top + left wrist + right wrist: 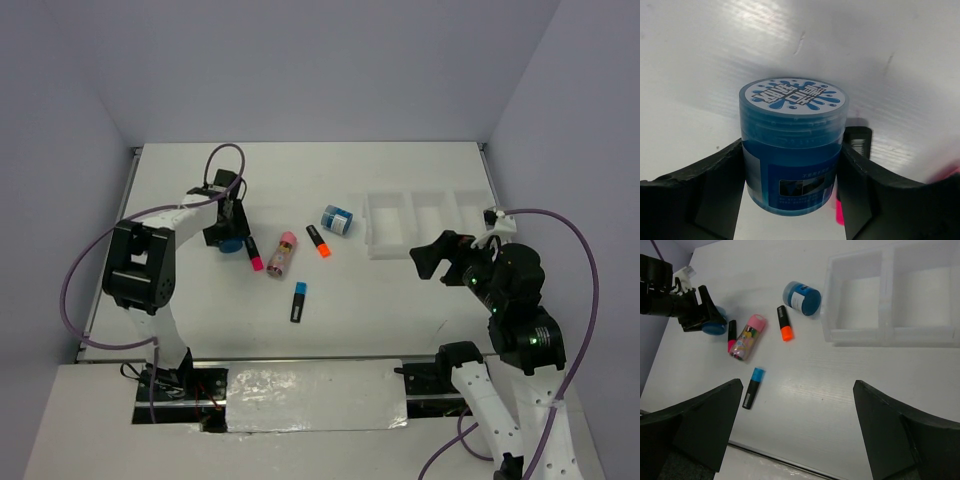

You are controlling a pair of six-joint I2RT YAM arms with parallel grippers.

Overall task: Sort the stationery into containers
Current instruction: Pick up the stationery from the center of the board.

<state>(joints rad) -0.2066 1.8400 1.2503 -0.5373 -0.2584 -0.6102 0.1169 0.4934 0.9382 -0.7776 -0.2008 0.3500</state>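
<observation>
1. The left gripper is low over the left part of the table. Its fingers are clamped on a blue jar, and the wrist view shows one pad pressed against each side of the jar.
2. The held jar is upright with its printed splash label on top. I cannot tell whether its base touches the table.
3. The pink-capped highlighter lies just right of the held jar, cap toward the near edge.
4. The glue stick lies on its side just beside the pink-capped highlighter, with its pink cap pointing away from the arms.
5. The orange-capped highlighter lies right of the glue stick and apart from it, cap toward the near edge.
6. A second blue jar lies tipped on its side between the orange-capped highlighter and the tray. It is near the tray's left wall but not touching it.
7. The blue-capped highlighter lies alone nearer the arms, cap pointing away from them.
8. The tray has three compartments in a row and sits on the right of the table.
9. The right gripper hovers at the tray's near side, its fingers spread wide with nothing between them.
</observation>
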